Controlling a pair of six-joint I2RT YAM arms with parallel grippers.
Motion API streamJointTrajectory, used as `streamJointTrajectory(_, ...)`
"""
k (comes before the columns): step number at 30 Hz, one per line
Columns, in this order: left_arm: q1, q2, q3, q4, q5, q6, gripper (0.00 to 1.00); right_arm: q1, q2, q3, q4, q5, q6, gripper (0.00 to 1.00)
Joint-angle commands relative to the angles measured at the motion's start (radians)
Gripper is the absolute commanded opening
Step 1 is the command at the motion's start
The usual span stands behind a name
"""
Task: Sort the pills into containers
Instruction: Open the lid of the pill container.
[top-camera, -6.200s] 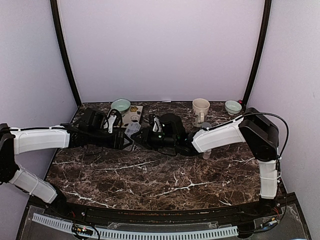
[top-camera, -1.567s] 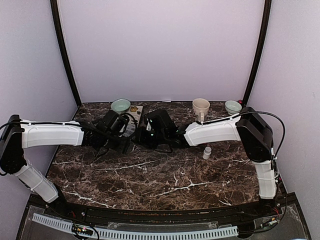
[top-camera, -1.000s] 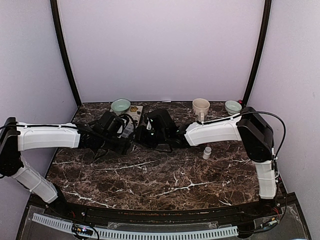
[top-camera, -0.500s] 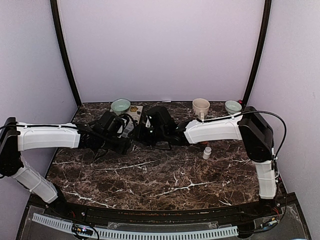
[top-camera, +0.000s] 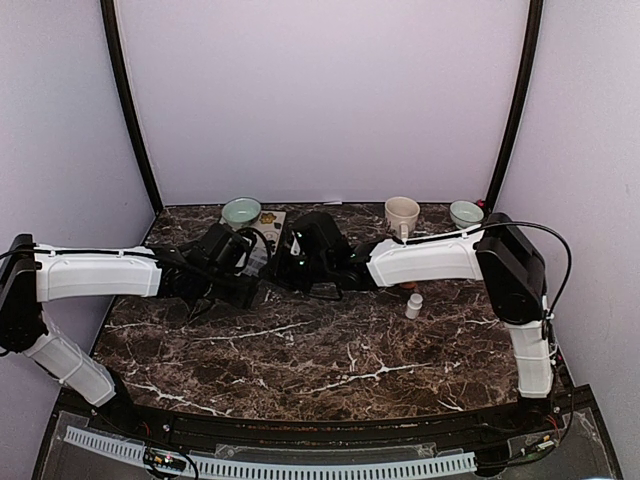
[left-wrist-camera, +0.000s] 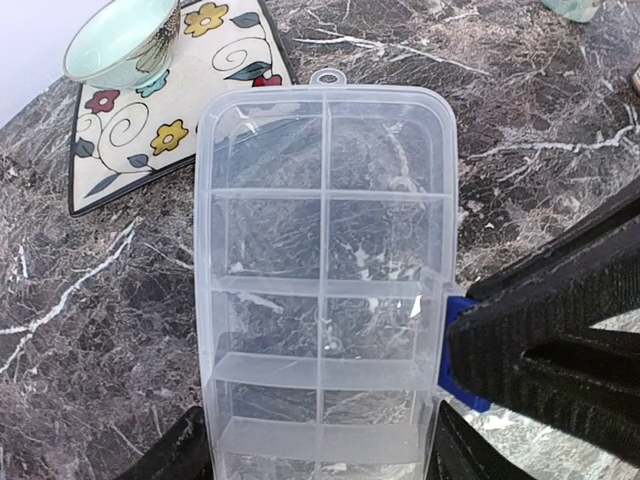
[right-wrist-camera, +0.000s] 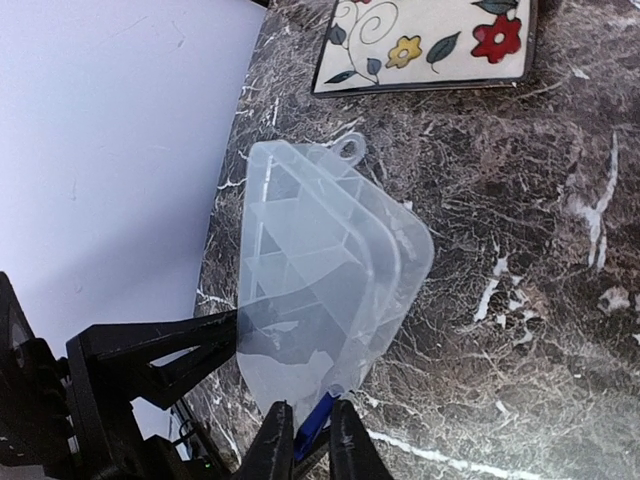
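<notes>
Left tool (top-camera: 250, 288) and right tool (top-camera: 278, 268) meet nose to nose left of centre on the dark marble surface (top-camera: 330, 350), with just a pale sliver of the pill box (top-camera: 259, 257) peeking out between them. Green bowl (top-camera: 241, 211) behind; mug (top-camera: 402, 216), small bowl (top-camera: 466, 213), white bottle (top-camera: 413, 305) off right.

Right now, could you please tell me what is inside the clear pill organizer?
No pills show in the cells of the pill organizer; its nearest cells are cut off.
</notes>
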Motion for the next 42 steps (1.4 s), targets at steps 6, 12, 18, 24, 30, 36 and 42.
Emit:
streamJointTrajectory(6, -0.022, -0.004, 0.037, -0.016, -0.019, 0.002, 0.34, 0.002, 0.026, 0.018, 0.007, -0.008, 0.0, 0.07)
streamJointTrajectory(12, -0.025, -0.013, 0.036, -0.025, -0.029, -0.001, 0.35, 0.004, 0.024, 0.015, 0.018, -0.009, 0.005, 0.0)
streamJointTrajectory(18, -0.025, -0.031, 0.026, -0.034, -0.054, -0.018, 0.49, 0.001, 0.002, -0.002, 0.029, 0.002, 0.004, 0.0)
streamJointTrajectory(24, -0.025, -0.04, 0.035, -0.057, -0.05, -0.032, 0.82, -0.007, -0.025, -0.012, 0.022, 0.009, -0.009, 0.0)
streamJointTrajectory(30, -0.025, -0.057, 0.038, -0.06, -0.018, -0.044, 0.94, -0.008, -0.038, -0.03, 0.026, 0.007, -0.007, 0.0)
streamJointTrajectory(36, -0.025, -0.063, 0.023, -0.052, 0.007, -0.045, 0.95, -0.012, -0.042, -0.037, 0.028, 0.009, -0.001, 0.0)
streamJointTrajectory(42, -0.025, -0.079, -0.016, -0.011, 0.094, -0.043, 0.96, -0.02, -0.051, -0.056, 0.051, 0.0, 0.025, 0.0)
